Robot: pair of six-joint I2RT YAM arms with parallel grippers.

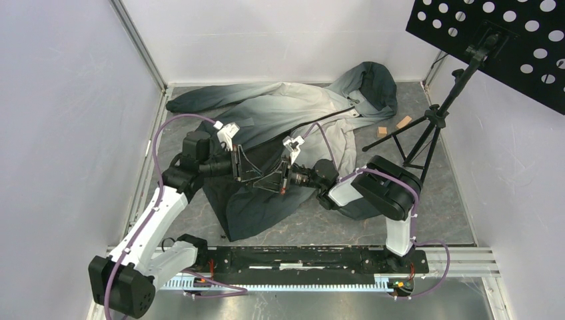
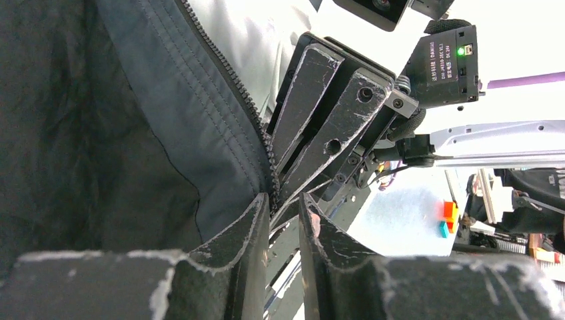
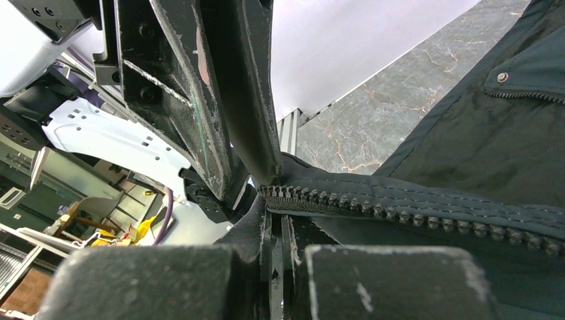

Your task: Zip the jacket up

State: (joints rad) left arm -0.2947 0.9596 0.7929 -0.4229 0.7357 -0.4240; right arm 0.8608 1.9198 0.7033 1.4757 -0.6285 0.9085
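The jacket (image 1: pixel 293 107) lies spread on the table, hood at the far right, its front open with the dark lining up near the arms. Both grippers meet over its lower front edge. My right gripper (image 1: pixel 268 180) (image 3: pixel 276 223) is shut on the end of the zipper (image 3: pixel 400 217), whose teeth run off to the right. My left gripper (image 1: pixel 256 173) (image 2: pixel 284 210) faces it tip to tip, jaws a narrow gap apart with nothing between them. The zipper's teeth (image 2: pixel 230 80) end just beside my left fingertip (image 2: pixel 260 213).
A black tripod (image 1: pixel 433 117) carrying a perforated black panel (image 1: pixel 493 40) stands at the far right. Two small wooden blocks (image 1: pixel 393 127) lie by its legs. White walls close in the left, back and right. A metal rail (image 1: pixel 313 257) runs along the near edge.
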